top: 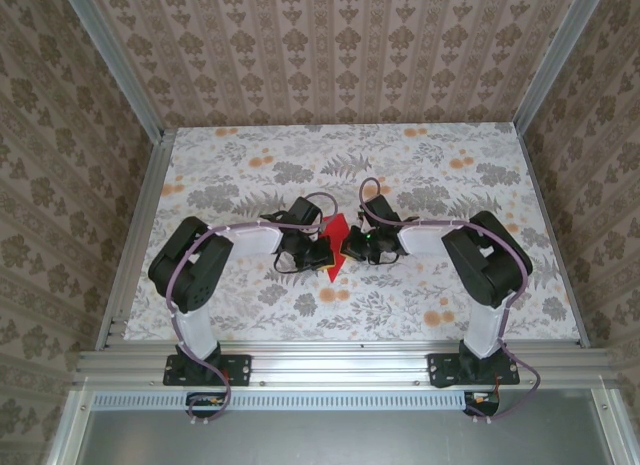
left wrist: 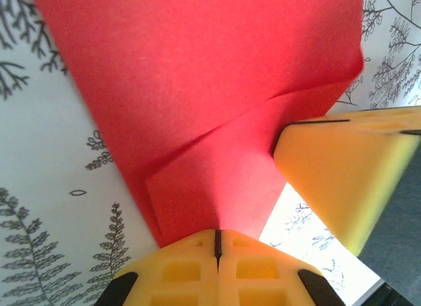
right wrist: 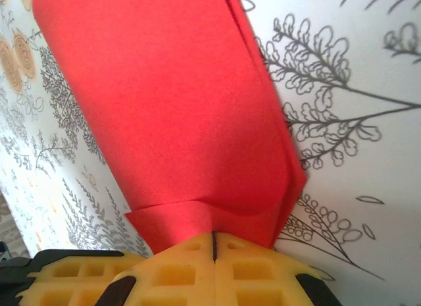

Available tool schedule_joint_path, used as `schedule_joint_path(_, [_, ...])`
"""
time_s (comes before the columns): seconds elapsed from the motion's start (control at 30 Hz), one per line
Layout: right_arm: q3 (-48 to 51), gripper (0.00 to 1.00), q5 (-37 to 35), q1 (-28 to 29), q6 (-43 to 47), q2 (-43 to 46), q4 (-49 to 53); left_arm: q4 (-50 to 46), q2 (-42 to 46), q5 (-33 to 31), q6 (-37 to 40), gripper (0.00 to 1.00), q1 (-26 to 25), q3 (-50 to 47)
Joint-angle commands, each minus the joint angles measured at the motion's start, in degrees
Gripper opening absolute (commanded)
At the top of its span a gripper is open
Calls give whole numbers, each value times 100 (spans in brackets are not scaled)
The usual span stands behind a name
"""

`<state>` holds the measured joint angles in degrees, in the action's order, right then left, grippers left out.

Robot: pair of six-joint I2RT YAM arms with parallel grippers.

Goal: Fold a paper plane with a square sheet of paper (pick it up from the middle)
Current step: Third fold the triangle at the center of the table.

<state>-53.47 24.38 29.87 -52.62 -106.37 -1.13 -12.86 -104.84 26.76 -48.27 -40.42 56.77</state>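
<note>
The square sheet of paper [top: 336, 231] is bright red and folded into a pointed, layered shape, held just above the middle of the table between both arms. My left gripper [top: 325, 253] is shut on one edge of it. In the left wrist view the paper [left wrist: 210, 89] fans out from the closed yellow jaws of the left gripper [left wrist: 217, 239], with a creased flap showing. My right gripper [top: 348, 247] is shut on the opposite edge. In the right wrist view the paper [right wrist: 164, 102] rises in overlapping layers from the right gripper [right wrist: 214, 239]. The two grippers nearly touch.
The floral tablecloth [top: 450, 185] covers the table, framed by aluminium rails [top: 340, 363] and patterned walls. The right gripper's yellow fingers [left wrist: 335, 168] crowd the right of the left wrist view. The left gripper's yellow fingers [right wrist: 66, 276] sit at the right wrist view's lower left.
</note>
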Motion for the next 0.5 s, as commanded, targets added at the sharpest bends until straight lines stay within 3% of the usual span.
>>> schedule_joint_path(0.0, [-41,2,-180,-7,69,-241,261,-402,-53,-91,128,0,-44,-37])
schedule_joint_path(0.27, [67,2,-284,-2,-177,-211,267,434,286,514,-169,6,-75,-233])
schedule_joint_path(0.47, [15,2,-352,-7,-254,-178,397,516,251,534,-211,7,-200,-357])
